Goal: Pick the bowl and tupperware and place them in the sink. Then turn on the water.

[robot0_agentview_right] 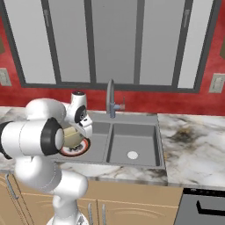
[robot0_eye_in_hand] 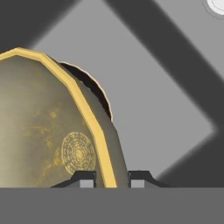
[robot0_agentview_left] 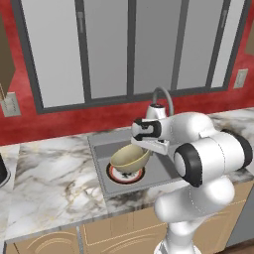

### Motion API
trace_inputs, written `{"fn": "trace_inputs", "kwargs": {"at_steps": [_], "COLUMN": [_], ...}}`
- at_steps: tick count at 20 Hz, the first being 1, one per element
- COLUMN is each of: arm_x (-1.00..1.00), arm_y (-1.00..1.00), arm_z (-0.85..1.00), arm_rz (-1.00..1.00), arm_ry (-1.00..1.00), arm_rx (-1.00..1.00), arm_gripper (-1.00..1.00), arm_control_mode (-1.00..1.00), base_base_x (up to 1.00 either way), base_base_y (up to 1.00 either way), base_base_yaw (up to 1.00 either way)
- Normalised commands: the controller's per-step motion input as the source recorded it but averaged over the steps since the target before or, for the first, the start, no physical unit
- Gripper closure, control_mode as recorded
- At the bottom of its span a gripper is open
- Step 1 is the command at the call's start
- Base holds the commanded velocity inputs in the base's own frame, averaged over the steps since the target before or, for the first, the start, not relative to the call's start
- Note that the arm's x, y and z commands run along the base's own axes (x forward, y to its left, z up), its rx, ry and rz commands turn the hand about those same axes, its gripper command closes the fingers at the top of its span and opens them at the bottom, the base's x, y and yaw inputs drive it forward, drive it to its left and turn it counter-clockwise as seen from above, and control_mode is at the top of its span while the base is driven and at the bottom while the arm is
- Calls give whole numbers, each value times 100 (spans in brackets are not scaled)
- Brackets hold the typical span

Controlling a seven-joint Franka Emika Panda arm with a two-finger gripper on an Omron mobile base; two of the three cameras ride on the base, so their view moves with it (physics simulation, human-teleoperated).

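My gripper (robot0_agentview_left: 151,146) is shut on the rim of the olive-gold bowl (robot0_agentview_left: 130,158), holding it tilted on edge over the left basin of the grey sink (robot0_agentview_left: 161,168). In the hand view the yellow rim of the bowl (robot0_eye_in_hand: 52,131) runs down between the two fingertips of the gripper (robot0_eye_in_hand: 111,179). From the right, the bowl (robot0_agentview_right: 72,137) hangs under the gripper (robot0_agentview_right: 83,127), partly hidden by my arm. The sink (robot0_agentview_right: 132,140) has two basins. No water runs from the faucet (robot0_agentview_right: 110,99). The tupperware is in the left basin, under the bowl.
The round red-and-white tupperware (robot0_agentview_left: 126,174) lies on the floor of the left basin right under the bowl, and its edge shows from the right. The faucet (robot0_agentview_left: 163,94) stands behind the sink. Marble counter (robot0_agentview_left: 54,173) flanks both sides.
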Motion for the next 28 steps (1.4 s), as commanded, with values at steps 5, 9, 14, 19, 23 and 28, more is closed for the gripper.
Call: {"fn": "trace_inputs", "kwargs": {"at_steps": [5, 9, 14, 19, 23, 28], "arm_x": [20, 19, 17, 10, 1, 5], "arm_y": [9, 9, 2, 0, 0, 3], "arm_z": [-22, -19, -10, -9, -20, -28], "arm_rz": [0, 0, 0, 0, 0, 0], "arm_ry": [0, 0, 0, 0, 0, -2], "arm_rx": [0, 0, 0, 0, 0, 0], "arm_gripper": [100, 100, 100, 100, 100, 100], "arm_control_mode": [-100, -100, -100, -100, -100, -100], "base_base_x": [0, 0, 0, 0, 0, 0], "base_base_y": [0, 0, 0, 0, 0, 0], "base_base_yaw": [0, 0, 0, 0, 0, 0]}}
